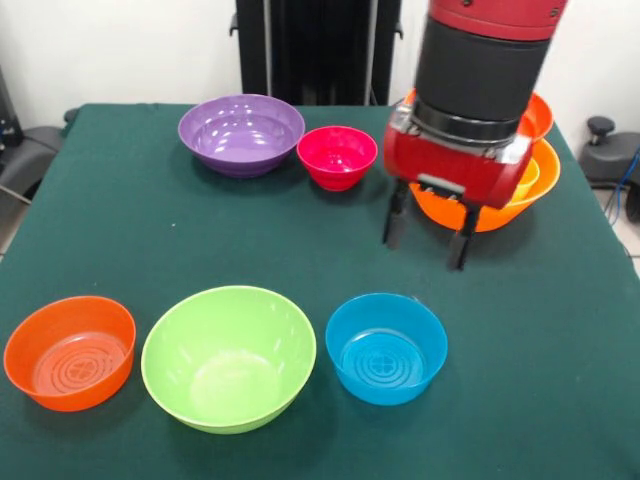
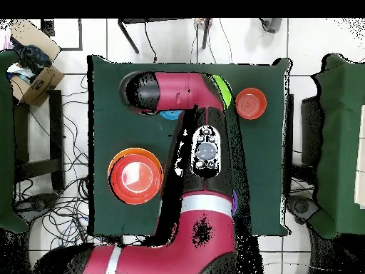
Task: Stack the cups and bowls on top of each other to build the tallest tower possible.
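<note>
My gripper [image 1: 428, 232] hangs open well above the cloth, its two black fingers empty. Right behind it stands the tower [image 1: 500, 205]: a big orange bowl with a yellow piece [image 1: 527, 180] in it and a red-orange bowl [image 1: 538, 115] on top. The arm hides most of it. In the overhead view the tower [image 2: 118, 163] sits left of the arm. The purple bowl [image 1: 240, 133] and the small pink bowl [image 1: 337, 156] stand to the left. Near the front are the small orange bowl [image 1: 70, 350], the lime green bowl [image 1: 228, 356] and the small blue bowl [image 1: 386, 347]. No cup shows on its own.
The green cloth covers the table [image 1: 130, 230]. The red and black arm [image 2: 205, 150] spans the middle of the overhead view and hides most bowls there; the small orange bowl [image 2: 251, 103] shows beside it. Chairs and a cardboard box [image 2: 36, 84] stand round the table.
</note>
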Robot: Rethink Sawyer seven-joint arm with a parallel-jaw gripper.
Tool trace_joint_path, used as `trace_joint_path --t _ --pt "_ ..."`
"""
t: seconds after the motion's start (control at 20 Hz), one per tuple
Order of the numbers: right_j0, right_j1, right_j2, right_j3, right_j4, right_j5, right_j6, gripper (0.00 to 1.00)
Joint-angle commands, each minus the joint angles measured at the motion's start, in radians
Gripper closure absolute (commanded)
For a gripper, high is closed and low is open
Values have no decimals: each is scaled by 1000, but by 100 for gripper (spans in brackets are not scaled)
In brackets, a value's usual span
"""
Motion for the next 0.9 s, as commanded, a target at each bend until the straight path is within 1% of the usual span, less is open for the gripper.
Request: trace_joint_path --t 0.05,0.25,0.45,0.6,0.8,0.9 --pt "-37 108 174 -138 -99 96 -344 0" --pt "-63 99 192 -130 -117 95 -369 0" --pt "-76 122 198 -135 -131 80 -367 0" --pt "-92 136 221 -135 -114 95 -367 0" --pt "-114 169 256 -145 -106 85 -381 0" --pt "-120 181 261 -147 -111 73 -377 0"
